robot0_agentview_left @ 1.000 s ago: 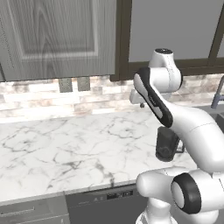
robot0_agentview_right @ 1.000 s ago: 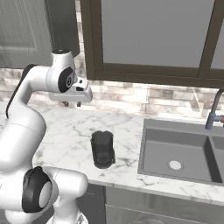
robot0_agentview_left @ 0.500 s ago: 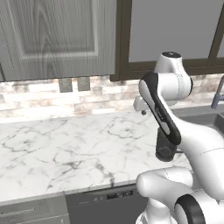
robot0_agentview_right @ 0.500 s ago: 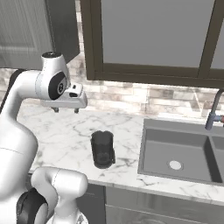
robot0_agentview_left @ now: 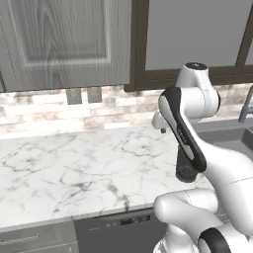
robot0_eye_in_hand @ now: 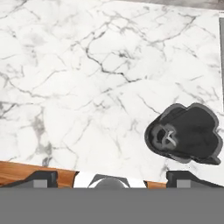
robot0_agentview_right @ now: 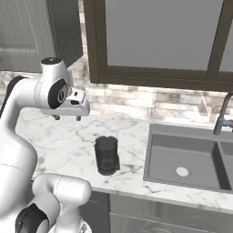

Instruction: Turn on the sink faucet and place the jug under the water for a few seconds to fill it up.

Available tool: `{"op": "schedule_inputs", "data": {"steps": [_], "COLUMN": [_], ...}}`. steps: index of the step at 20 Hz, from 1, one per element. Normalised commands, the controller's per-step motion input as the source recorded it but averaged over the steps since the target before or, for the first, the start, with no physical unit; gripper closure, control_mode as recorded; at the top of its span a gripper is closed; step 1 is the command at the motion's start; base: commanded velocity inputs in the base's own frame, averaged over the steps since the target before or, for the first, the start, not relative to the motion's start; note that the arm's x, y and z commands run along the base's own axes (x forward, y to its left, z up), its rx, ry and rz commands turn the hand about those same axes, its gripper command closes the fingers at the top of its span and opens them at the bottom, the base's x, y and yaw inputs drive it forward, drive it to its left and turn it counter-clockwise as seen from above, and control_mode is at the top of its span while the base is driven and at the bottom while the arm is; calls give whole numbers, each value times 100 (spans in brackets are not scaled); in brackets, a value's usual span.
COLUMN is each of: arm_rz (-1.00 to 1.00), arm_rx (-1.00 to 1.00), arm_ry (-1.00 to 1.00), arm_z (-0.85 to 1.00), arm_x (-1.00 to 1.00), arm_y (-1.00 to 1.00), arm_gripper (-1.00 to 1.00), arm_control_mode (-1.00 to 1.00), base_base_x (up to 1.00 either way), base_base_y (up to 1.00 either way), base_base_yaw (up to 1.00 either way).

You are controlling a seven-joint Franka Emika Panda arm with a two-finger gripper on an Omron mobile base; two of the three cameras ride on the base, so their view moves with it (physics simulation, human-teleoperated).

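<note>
Jug [robot0_agentview_right: 107, 154] stands upright on the marble counter [robot0_agentview_right: 68, 136], near the front edge, just left of the sink [robot0_agentview_right: 191, 157] and apart from its rim. Dark grey-black body, slightly tapered. In the left base view the jug [robot0_agentview_left: 186, 165] is partly hidden behind the arm's forearm link. In the hand view the jug [robot0_eye_in_hand: 183, 133] shows from above at lower right, open mouth toward the camera, dark handle lobe to one side.

Gripper [robot0_agentview_right: 67, 118] hangs over the counter, up and to the left of the jug, well apart from it, fingers pointing down. Jaws spread wide, nothing between them; the two finger tips [robot0_eye_in_hand: 41, 178] sit far apart at the bottom of the hand view, wooden floor and the robot's white base between. In the left base view the gripper [robot0_agentview_left: 159, 123] is seen side-on, above the counter near the backsplash [robot0_agentview_left: 59, 113].

Faucet [robot0_agentview_right: 223, 116] rises at the far right behind the sink, lever at its side. Left bowl has a round light drain [robot0_agentview_right: 182, 171]; bowl looks dry. Faucet [robot0_agentview_left: 245, 105] shows at the right edge of the left base view
</note>
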Motion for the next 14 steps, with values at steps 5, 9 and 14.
{"op": "schedule_inputs", "data": {"steps": [5, 9, 14], "arm_rz": [0, 0, 0], "arm_rx": [0, 0, 0], "arm_ry": [0, 0, 0], "arm_z": [-2, 0, 0], "arm_x": [-13, 0, 0], "arm_y": [0, 0, 0], "arm_gripper": [-100, -100, -100], "arm_control_mode": [100, 100, 100], "base_base_x": [-59, -69, -17], "base_base_y": [0, -20, -55], "base_base_yaw": [0, 0, -1]}}
